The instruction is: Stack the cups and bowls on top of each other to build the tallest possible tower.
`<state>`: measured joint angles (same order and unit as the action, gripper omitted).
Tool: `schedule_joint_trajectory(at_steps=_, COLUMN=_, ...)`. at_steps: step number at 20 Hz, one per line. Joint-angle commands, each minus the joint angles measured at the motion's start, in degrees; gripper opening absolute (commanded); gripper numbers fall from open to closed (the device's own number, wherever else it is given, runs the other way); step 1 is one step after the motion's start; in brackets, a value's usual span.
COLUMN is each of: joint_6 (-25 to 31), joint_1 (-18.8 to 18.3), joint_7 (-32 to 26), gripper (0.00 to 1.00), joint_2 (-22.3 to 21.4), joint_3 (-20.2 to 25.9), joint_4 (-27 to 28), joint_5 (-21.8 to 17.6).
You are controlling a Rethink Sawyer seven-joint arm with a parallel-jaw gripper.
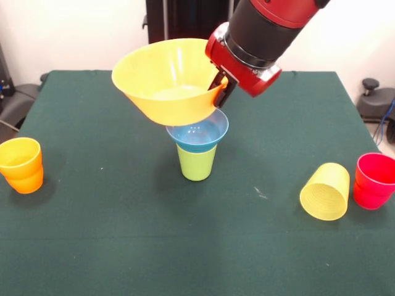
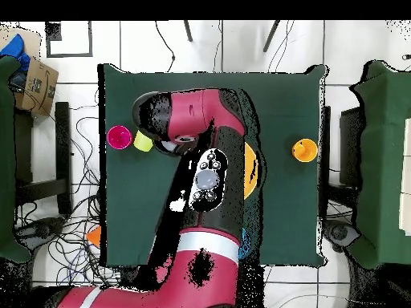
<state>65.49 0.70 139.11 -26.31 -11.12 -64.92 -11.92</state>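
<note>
A lime green cup (image 1: 196, 161) stands upright mid-table with a small blue bowl (image 1: 199, 134) seated in its mouth: the tower. My gripper (image 1: 221, 90) is shut on the rim of a large yellow-orange bowl (image 1: 166, 80) and holds it tilted, just above and left of the blue bowl. In the overhead view the arm (image 2: 201, 160) hides the tower; only a sliver of the yellow-orange bowl (image 2: 251, 170) shows. An orange cup (image 1: 22, 164) stands at the left. A yellow cup (image 1: 326, 191) lies on its side at the right beside an upright red cup (image 1: 374, 180).
The green table (image 1: 123, 246) ends at its edges all round. In the overhead view the orange cup (image 2: 304, 150), yellow cup (image 2: 143, 141) and red cup (image 2: 119, 136) show. A cardboard box (image 2: 36, 80) sits off the table at top left.
</note>
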Motion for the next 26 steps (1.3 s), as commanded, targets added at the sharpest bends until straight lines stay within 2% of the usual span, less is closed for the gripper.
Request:
schedule_joint_trajectory(at_steps=1, joint_6=-1.4, joint_1=1.1, joint_7=6.9, gripper=0.00, joint_2=-0.3, joint_3=2.4, joint_4=3.0, joint_5=1.3)
schedule_joint_trajectory(at_steps=12, joint_6=-4.3, joint_1=2.2, joint_7=9.7, gripper=0.00, joint_2=1.8, joint_3=1.7, joint_4=3.7, joint_5=2.3)
schedule_joint_trajectory(at_steps=21, joint_6=-3.0, joint_1=2.5, joint_7=9.4, gripper=0.00, joint_2=2.6, joint_3=0.7, joint_4=5.8, joint_5=2.8)
schedule_joint_trajectory(at_steps=26, joint_6=-4.9, joint_1=2.9, joint_7=9.4, gripper=0.00, joint_2=3.7, joint_3=0.1, joint_4=5.5, joint_5=3.4)
